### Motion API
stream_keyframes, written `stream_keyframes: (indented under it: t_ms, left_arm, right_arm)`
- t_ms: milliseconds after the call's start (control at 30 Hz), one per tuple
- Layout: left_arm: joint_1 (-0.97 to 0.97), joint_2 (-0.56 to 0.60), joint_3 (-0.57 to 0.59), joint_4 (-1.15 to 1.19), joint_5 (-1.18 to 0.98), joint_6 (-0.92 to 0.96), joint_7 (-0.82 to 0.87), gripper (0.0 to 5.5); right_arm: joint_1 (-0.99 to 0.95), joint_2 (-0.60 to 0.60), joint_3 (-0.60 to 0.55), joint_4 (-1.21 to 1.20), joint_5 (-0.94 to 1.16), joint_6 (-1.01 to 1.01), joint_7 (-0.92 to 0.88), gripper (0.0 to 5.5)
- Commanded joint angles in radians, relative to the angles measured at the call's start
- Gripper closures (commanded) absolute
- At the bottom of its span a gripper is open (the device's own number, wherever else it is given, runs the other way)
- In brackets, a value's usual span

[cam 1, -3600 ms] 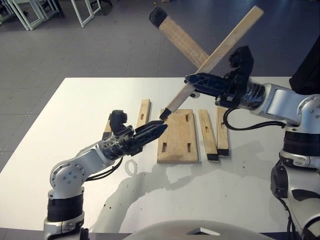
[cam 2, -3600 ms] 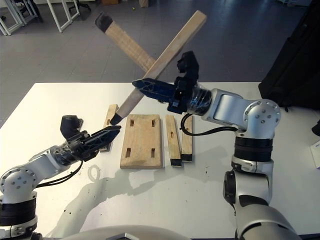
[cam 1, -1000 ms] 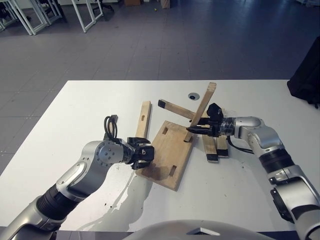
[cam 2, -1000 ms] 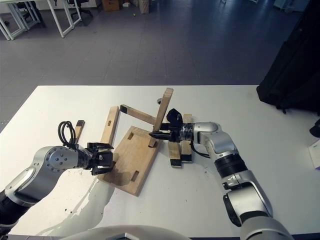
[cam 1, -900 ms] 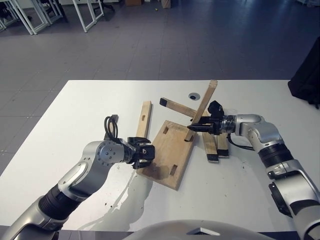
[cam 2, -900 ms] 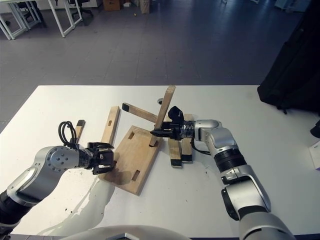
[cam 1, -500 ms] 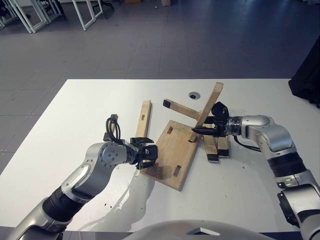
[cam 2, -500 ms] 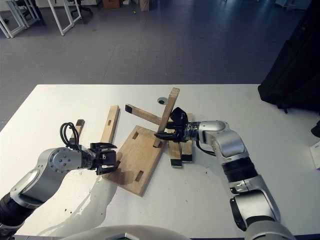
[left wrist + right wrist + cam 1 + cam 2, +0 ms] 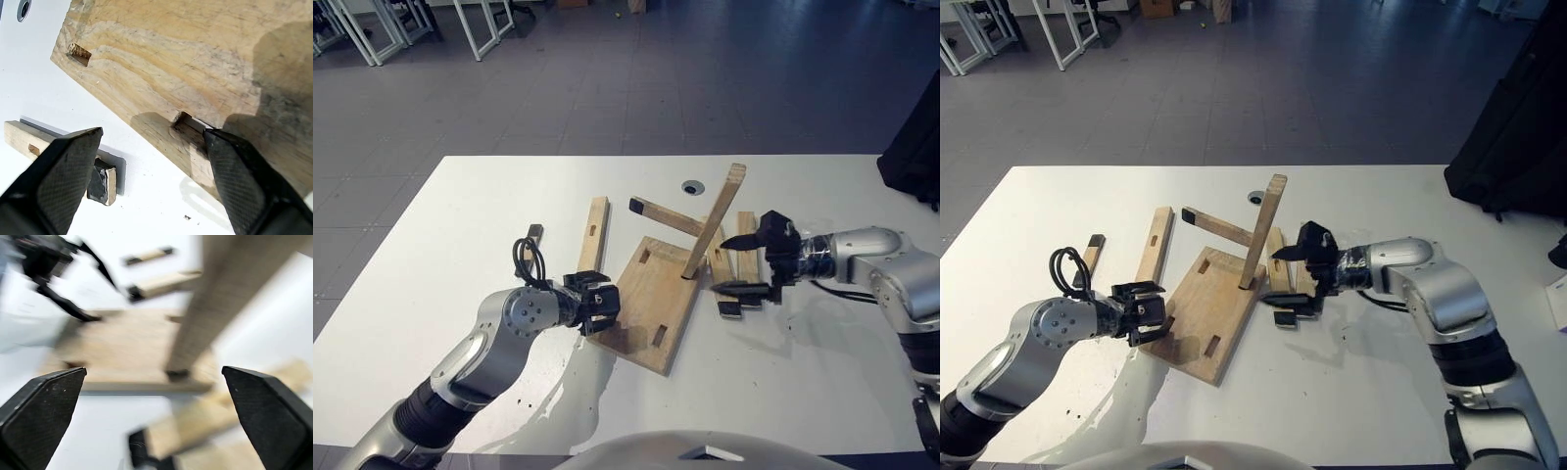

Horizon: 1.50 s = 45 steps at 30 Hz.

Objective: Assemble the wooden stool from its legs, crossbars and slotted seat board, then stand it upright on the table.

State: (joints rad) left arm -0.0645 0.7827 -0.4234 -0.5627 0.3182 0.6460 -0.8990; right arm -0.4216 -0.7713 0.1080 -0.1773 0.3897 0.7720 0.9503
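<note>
leg standing in the seat board, both grippers empty

right gripper (image 9: 736, 264): fingers wide apart, holding nothing, just right of the pale wooden leg (image 9: 715, 217). leg slanted, foot in a far slot of the seat board (image 9: 656, 294), black-tipped crossbar (image 9: 666, 215) jutting off leftward. left gripper (image 9: 599, 308): spread open too, straddling the board's left edge beside a slot. board flat, light-grained, askew near the middle of the table (image 9: 460, 215). loose slotted leg (image 9: 594, 230) left of it, more legs (image 9: 1278, 259) right, toward the right edge.
</note>
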Motion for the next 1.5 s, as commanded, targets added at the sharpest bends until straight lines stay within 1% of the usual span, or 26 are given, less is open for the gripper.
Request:
stream_keyframes:
  t_ms: [33, 100, 133, 200, 233, 267, 333, 500, 667, 767, 867, 900, 967, 1000, 1033, 1100, 1133, 1167, 1233, 1333, 1433, 1500]
  left_arm:
    - [0.068, -0.043, -0.037, -0.003, -0.021, 0.087, 0.017, 1.69]
    - [0.084, -0.065, -0.039, -0.025, -0.022, 0.132, 0.04, 1.69]
    - [0.088, -0.078, -0.038, -0.037, -0.025, 0.161, 0.051, 1.69]
    - [0.086, -0.092, -0.039, -0.052, -0.029, 0.201, 0.063, 1.69]
    - [0.082, -0.093, -0.039, -0.056, -0.031, 0.214, 0.065, 1.69]
    - [0.08, -0.093, -0.04, -0.061, -0.032, 0.224, 0.066, 1.69]
    - [0.073, -0.088, -0.042, -0.064, -0.035, 0.234, 0.066, 1.69]
    - [0.055, -0.076, -0.048, -0.06, -0.045, 0.237, 0.072, 1.69]
    - [0.051, -0.08, -0.06, -0.063, -0.052, 0.245, 0.087, 1.69]
    - [0.052, -0.089, -0.07, -0.066, -0.055, 0.255, 0.099, 1.69]
    - [0.059, -0.092, -0.072, -0.074, -0.058, 0.266, 0.11, 1.69]
    - [0.063, -0.09, -0.07, -0.079, -0.061, 0.271, 0.114, 1.69]
    - [0.065, -0.089, -0.067, -0.087, -0.068, 0.281, 0.121, 1.69]
    - [0.062, -0.094, -0.065, -0.089, -0.071, 0.286, 0.127, 1.69]
    - [0.053, -0.116, -0.047, -0.093, -0.08, 0.297, 0.143, 1.69]
    - [0.046, -0.19, 0.023, -0.128, -0.1, 0.35, 0.192, 1.69]
    - [0.045, -0.216, 0.053, -0.152, -0.111, 0.378, 0.21, 1.69]
    - [0.041, -0.239, 0.081, -0.179, -0.119, 0.407, 0.228, 1.69]
    - [0.017, -0.278, 0.125, -0.219, -0.135, 0.458, 0.255, 1.69]
    - [-0.047, -0.321, 0.176, -0.267, -0.188, 0.531, 0.269, 1.69]
    - [-0.105, -0.326, 0.217, -0.289, -0.247, 0.577, 0.266, 1.69]
    - [-0.117, -0.318, 0.221, -0.28, -0.27, 0.582, 0.281, 1.69]
  right_arm:
    - [-0.175, 0.09, -0.211, -0.033, -0.007, 0.092, -0.286, 1.1]
    - [-0.305, 0.207, -0.319, -0.07, 0.009, 0.138, -0.488, 1.51]
    - [-0.384, 0.326, -0.399, -0.118, 0.067, 0.191, -0.618, 1.55]
    - [-0.465, 0.543, -0.506, -0.234, 0.204, 0.3, -0.811, 1.55]
    - [-0.474, 0.617, -0.527, -0.278, 0.255, 0.347, -0.868, 1.55]
    - [-0.456, 0.666, -0.528, -0.303, 0.283, 0.382, -0.902, 1.55]
    - [-0.409, 0.711, -0.515, -0.304, 0.296, 0.414, -0.943, 1.55]
    - [-0.27, 0.713, -0.443, -0.151, 0.22, 0.332, -0.945, 1.55]
    - [-0.313, 0.686, -0.427, -0.163, 0.233, 0.333, -0.954, 1.55]
    - [-0.395, 0.644, -0.492, -0.144, 0.261, 0.304, -0.959, 1.55]
    - [-0.501, 0.55, -0.594, -0.12, 0.277, 0.268, -0.979, 1.55]
    - [-0.504, 0.516, -0.607, -0.116, 0.267, 0.266, -0.985, 1.55]
    - [-0.39, 0.463, -0.583, -0.128, 0.212, 0.293, -1.003, 1.55]
    - [-0.306, 0.446, -0.553, -0.142, 0.174, 0.3, -1.013, 1.55]
    - [-0.183, 0.447, -0.522, -0.173, 0.137, 0.305, -1.025, 1.55]
    - [0.079, 0.493, -0.45, -0.235, 0.082, 0.304, -1.043, 1.55]
    - [0.179, 0.514, -0.412, -0.255, 0.064, 0.299, -1.046, 1.55]
    - [0.266, 0.531, -0.364, -0.262, 0.049, 0.291, -1.041, 1.55]
    - [0.379, 0.54, -0.279, -0.249, 0.017, 0.262, -1.02, 1.55]
    - [0.445, 0.537, -0.2, -0.222, -0.032, 0.216, -0.992, 1.55]
    - [0.438, 0.539, -0.181, -0.192, -0.066, 0.178, -0.979, 1.55]
    - [0.415, 0.541, -0.176, -0.172, -0.081, 0.161, -0.973, 1.55]
